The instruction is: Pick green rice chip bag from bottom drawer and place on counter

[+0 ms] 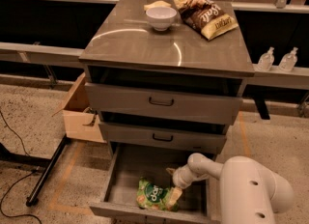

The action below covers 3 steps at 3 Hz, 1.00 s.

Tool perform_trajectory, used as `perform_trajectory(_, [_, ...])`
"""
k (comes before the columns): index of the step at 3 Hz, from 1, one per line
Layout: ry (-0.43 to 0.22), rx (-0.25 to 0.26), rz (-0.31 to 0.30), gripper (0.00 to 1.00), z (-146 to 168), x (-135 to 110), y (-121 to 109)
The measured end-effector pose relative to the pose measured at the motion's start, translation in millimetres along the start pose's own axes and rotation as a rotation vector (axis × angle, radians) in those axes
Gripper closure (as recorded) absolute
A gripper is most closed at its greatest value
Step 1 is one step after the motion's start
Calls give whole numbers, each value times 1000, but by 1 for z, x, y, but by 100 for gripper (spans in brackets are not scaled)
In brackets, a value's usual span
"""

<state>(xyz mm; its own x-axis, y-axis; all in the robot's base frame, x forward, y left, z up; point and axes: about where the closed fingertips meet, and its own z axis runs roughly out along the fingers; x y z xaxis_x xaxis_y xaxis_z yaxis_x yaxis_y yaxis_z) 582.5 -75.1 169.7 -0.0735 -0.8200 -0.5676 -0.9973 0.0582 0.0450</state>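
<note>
The green rice chip bag (153, 195) lies flat in the open bottom drawer (126, 175), near its front middle. My gripper (175, 188) reaches down into the drawer from the right, and its tip sits at the bag's right end. My white arm (251, 189) fills the lower right of the view. The counter (164, 44) is the glossy grey-brown top of the cabinet, above the two shut drawers.
A white bowl (161, 18) and a large brown and yellow chip bag (206, 15) sit at the back of the counter. A cardboard box (79, 112) stands left of the cabinet, with a black stand leg (48, 170) and cables on the floor. Two clear bottles (277, 60) stand on the right ledge.
</note>
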Motion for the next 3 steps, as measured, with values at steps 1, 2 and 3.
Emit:
perform_trajectory(1, [-17, -17, -11, 0, 12, -7, -1])
perform_trajectory(2, [-28, -47, -22, 18, 23, -11, 0])
perform_trajectory(3, [-36, -79, -22, 41, 24, -8, 8])
